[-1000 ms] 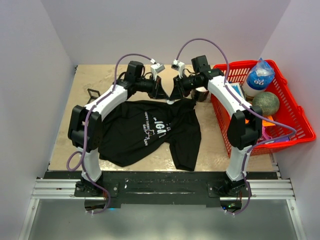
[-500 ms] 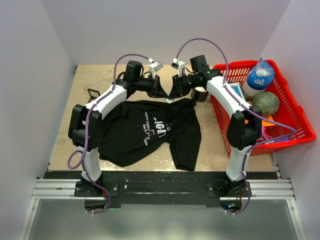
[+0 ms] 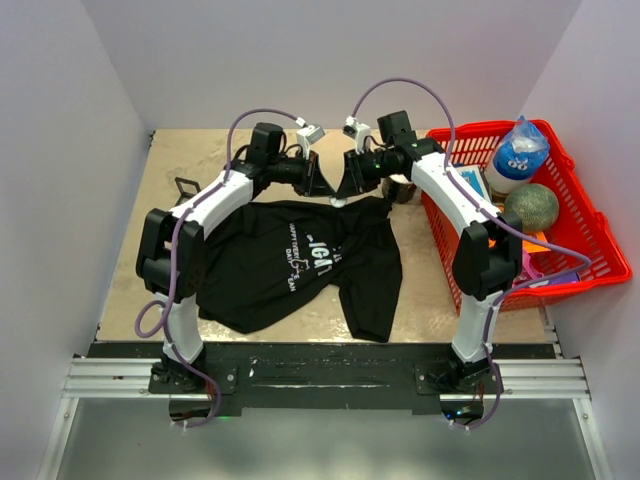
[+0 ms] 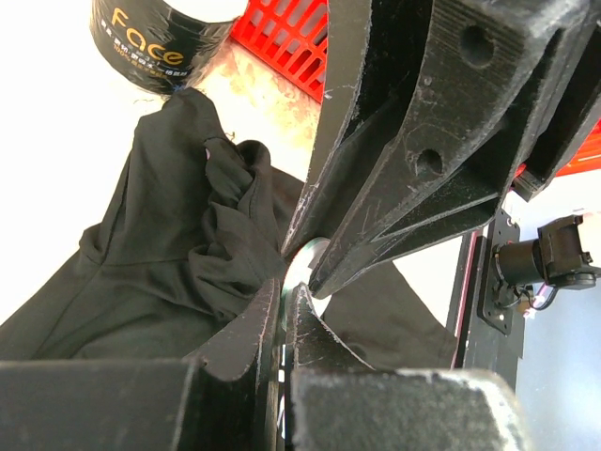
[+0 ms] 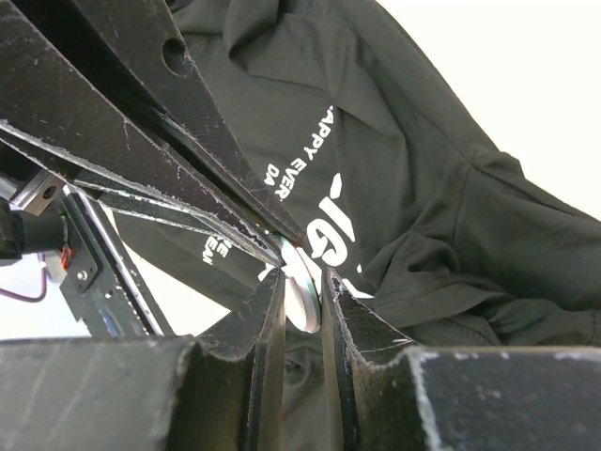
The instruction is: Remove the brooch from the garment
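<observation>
The garment (image 3: 290, 260) is a black T-shirt with white lettering, spread on the table; it also shows in the left wrist view (image 4: 169, 235) and the right wrist view (image 5: 423, 169). At its far edge both grippers meet tip to tip. A small round white disc with a green rim, which I take for the brooch (image 5: 305, 291), sits between them; its edge also shows in the left wrist view (image 4: 305, 256). My left gripper (image 4: 285, 291) is shut on its rim. My right gripper (image 5: 302, 277) is closed around the disc. Cloth bunches up beside it.
A red basket (image 3: 590, 240) at the right holds a bottle (image 3: 518, 152) and a green ball (image 3: 531, 205). A dark "Face" roll (image 4: 160, 38) stands next to the basket. A small black open-frame piece (image 3: 187, 187) lies on the bare table at the left, off the garment.
Both grippers have stayed almost in place, still tip to tip at the shirt's far edge. The shirt has hardly moved.
</observation>
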